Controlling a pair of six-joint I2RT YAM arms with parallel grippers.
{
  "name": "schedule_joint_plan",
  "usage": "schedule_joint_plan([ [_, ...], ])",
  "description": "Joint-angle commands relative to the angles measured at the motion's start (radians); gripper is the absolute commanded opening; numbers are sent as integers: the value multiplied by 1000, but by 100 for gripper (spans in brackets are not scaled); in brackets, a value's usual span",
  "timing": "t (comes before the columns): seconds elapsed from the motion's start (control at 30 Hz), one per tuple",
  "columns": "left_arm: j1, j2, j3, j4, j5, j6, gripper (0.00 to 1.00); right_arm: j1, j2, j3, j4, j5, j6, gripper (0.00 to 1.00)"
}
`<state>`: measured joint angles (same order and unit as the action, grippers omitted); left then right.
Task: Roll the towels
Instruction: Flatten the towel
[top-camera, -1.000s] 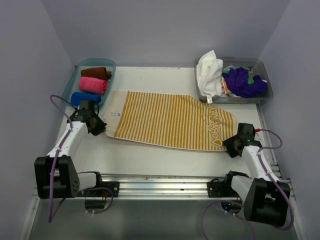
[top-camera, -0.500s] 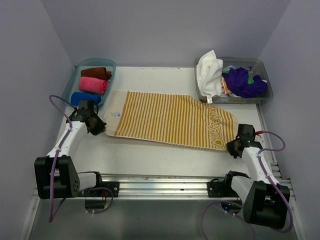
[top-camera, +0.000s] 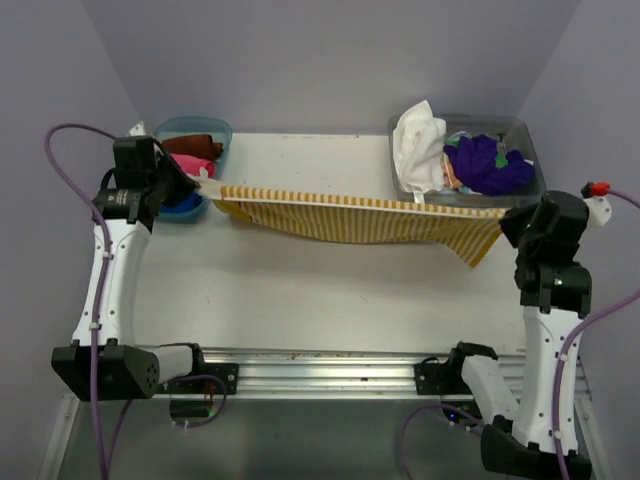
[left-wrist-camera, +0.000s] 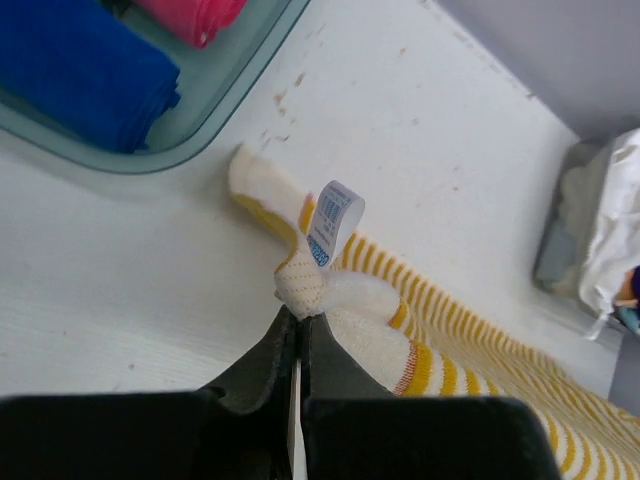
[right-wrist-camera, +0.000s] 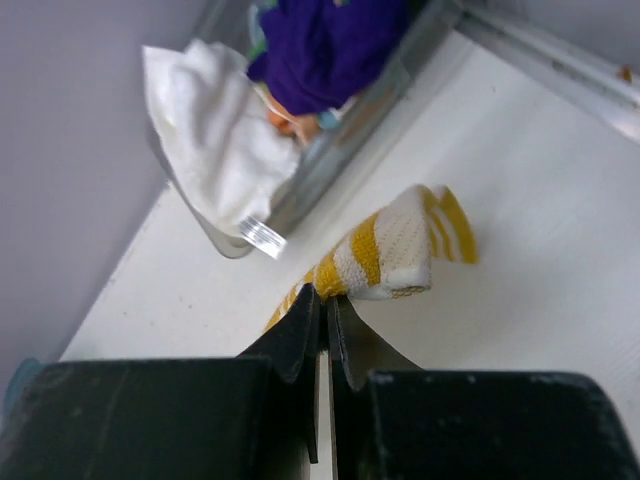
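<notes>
Yellow striped towel (top-camera: 360, 222) hanging; corners pinched between fingers (left-wrist-camera: 258, 365)

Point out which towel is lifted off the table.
The yellow striped towel, stretched between the left gripper and right gripper; the others lie in the left bin and right bin.

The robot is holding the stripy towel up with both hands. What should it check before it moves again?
1. Left gripper shut on a corner of the striped towel: ok.
2. Right gripper shut on the other corner: ok.
3. Towel stretched between them, not bunched: ok, though the middle sags.
4. Towel lifted off the table: cannot tell; its lower edge may touch.
5. Towel apart from the right bin: cannot tell; it hangs close in front.
6. Blue roll inside the left bin: ok.
</notes>
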<state>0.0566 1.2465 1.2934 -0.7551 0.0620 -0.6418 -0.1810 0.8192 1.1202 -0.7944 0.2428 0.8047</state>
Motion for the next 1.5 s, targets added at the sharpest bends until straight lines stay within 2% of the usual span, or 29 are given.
schedule_joint_plan([
  [0.0, 14, -45, 205, -67, -25, 63, 0, -8, -12, 200, -95, 119, -130, 0],
  [0.1, 12, -50, 346, -99, -21, 67, 0, -6, -15, 300, -109, 122, -182, 0],
  [0.3, 12, -107, 535, -96, -34, 67, 0, -3, -29, 544, -163, 165, -277, 0],
  [0.5, 12, -196, 621, -70, -57, 82, 0, 21, -64, 734, -206, 205, -305, 0],
  [0.73, 11, -258, 701, -112, -111, 94, 0, 81, -132, 802, -227, 280, -325, 0],
  [0.87, 11, -282, 649, -102, -131, 96, 0, 97, -146, 732, -207, 288, -331, 0],
  [0.93, 11, -286, 601, -93, -137, 96, 0, 97, -144, 644, -186, 271, -329, 0],
  [1.13, 11, -266, 328, -10, -116, 91, 0, 97, -94, 328, -79, 243, -314, 0],
  [1.3, 12, -205, 28, 129, -125, 57, 0, 97, 29, 13, 139, 208, -286, 0],
  [1.4, 12, -135, -112, 246, -81, 38, 0, 97, 165, -103, 274, 185, -256, 0],
  [1.47, 12, -32, -173, 305, -71, 25, 0, 95, 236, -134, 357, 190, -234, 0],
])
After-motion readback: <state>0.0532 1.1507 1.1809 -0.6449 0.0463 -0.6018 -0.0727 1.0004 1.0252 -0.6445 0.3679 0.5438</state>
